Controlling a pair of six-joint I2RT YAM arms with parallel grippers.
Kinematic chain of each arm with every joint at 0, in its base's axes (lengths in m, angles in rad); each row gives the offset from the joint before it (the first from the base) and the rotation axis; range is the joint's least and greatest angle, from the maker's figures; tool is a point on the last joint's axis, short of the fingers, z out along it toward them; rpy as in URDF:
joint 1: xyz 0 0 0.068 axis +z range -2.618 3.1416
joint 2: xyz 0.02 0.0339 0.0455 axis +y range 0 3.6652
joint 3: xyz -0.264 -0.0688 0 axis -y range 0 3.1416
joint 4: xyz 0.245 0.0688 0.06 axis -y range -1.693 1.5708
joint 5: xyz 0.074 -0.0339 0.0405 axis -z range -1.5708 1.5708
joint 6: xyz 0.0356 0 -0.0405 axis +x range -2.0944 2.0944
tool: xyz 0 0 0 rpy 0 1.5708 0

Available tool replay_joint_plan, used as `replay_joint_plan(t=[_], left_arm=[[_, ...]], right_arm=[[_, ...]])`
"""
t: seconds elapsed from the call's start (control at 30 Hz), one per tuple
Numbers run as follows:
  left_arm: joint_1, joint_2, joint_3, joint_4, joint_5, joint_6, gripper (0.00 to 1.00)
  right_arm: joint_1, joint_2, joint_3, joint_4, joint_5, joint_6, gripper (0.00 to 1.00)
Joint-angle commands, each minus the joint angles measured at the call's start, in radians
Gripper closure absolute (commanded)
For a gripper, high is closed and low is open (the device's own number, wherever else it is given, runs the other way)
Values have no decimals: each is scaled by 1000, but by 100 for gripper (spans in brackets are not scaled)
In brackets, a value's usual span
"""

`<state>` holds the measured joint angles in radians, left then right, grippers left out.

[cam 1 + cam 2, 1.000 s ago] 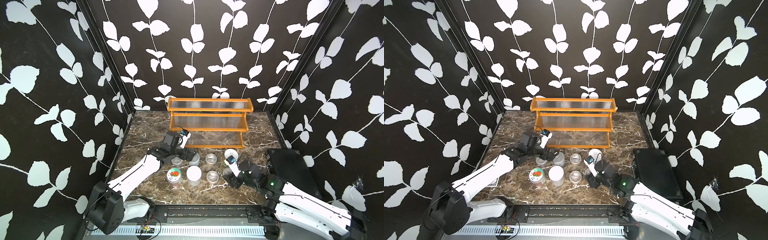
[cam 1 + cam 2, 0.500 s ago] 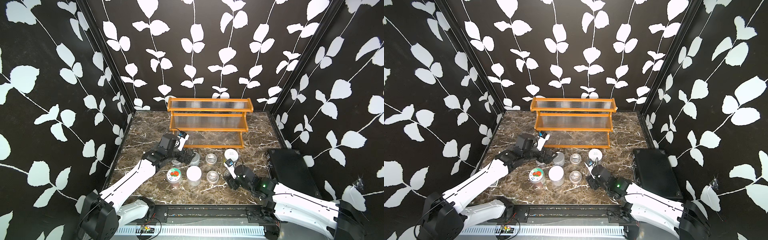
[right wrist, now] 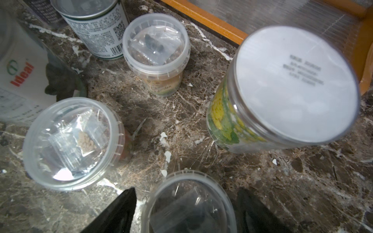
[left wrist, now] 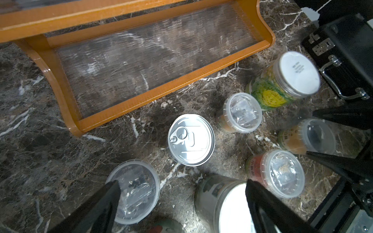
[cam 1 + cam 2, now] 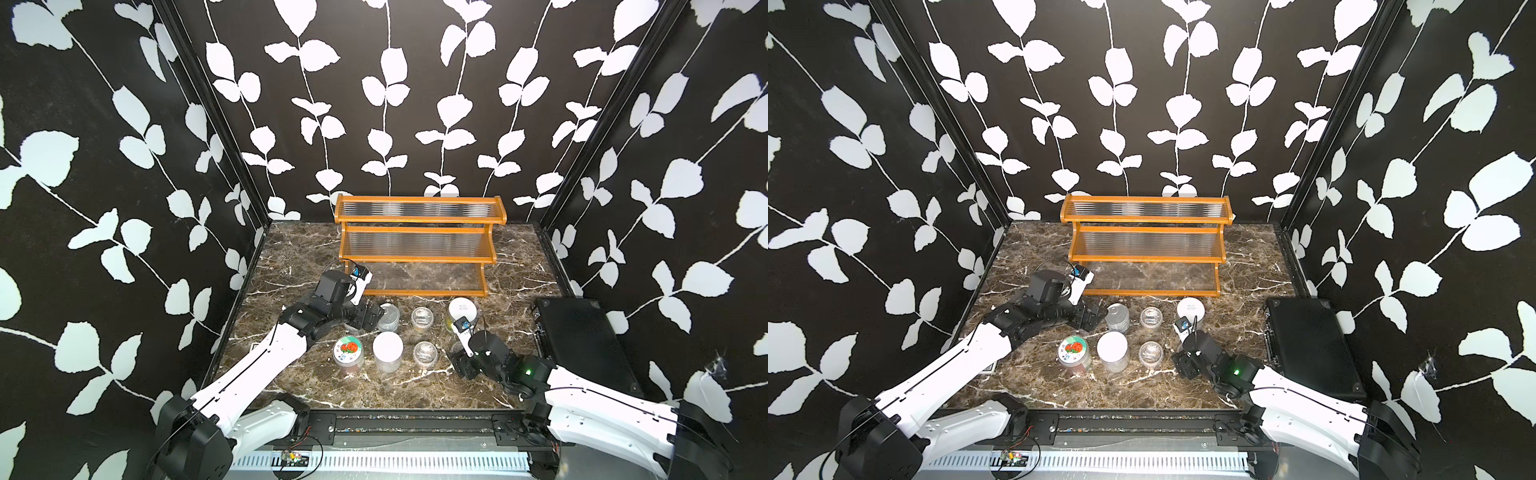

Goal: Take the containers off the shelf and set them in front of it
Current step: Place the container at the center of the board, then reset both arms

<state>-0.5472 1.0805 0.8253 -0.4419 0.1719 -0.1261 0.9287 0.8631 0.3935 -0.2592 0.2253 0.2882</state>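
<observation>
In both top views the shelf (image 5: 417,243) (image 5: 1144,243) stands bare at the back. The containers stand on the marble in front of it: silver can (image 5: 389,316), yellow-green jar (image 5: 460,308), strawberry-lid jar (image 5: 348,350), white-lid jar (image 5: 387,348) and clear tubs (image 5: 422,318) (image 5: 424,352). My right gripper (image 3: 186,201) is open, its jaws straddling a clear tub (image 3: 189,205) with a small gap on each side. My left gripper (image 4: 181,189) hangs wide open over a clear tub (image 4: 137,187) and the white-lid jar (image 4: 226,199), holding nothing.
A black case (image 5: 582,340) with metal latches lies at the right, close to my right arm. Patterned walls close in the left, right and back. Bare marble (image 5: 299,257) shows left of the shelf and along the front edge.
My right gripper's jaws have spread further apart, and the arm has come down a little. My left arm has shifted slightly leftward, still open.
</observation>
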Motion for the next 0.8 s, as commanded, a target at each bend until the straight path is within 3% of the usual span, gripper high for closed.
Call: replay_joint_plan(t=[0.0,0.33,0.5,0.6,0.77], left_arm=[[6,-22,1,-35,-20,26,1],[13,-48,36,-110,-108,59,1],[43,-67,59,-170,-261,49,1],[135,-62,66,-215,-406,-7,1],[327,-93,6,-45,-494,-37,1]], right_arm=[[6,-8,-28,0,11,19,12],[7,-68,90,-121,33,-12,7],[-26,-87,214,-212,54,-68,3],[-140,-70,273,-230,-13,-87,2],[-462,-65,290,-119,-171,-116,0]])
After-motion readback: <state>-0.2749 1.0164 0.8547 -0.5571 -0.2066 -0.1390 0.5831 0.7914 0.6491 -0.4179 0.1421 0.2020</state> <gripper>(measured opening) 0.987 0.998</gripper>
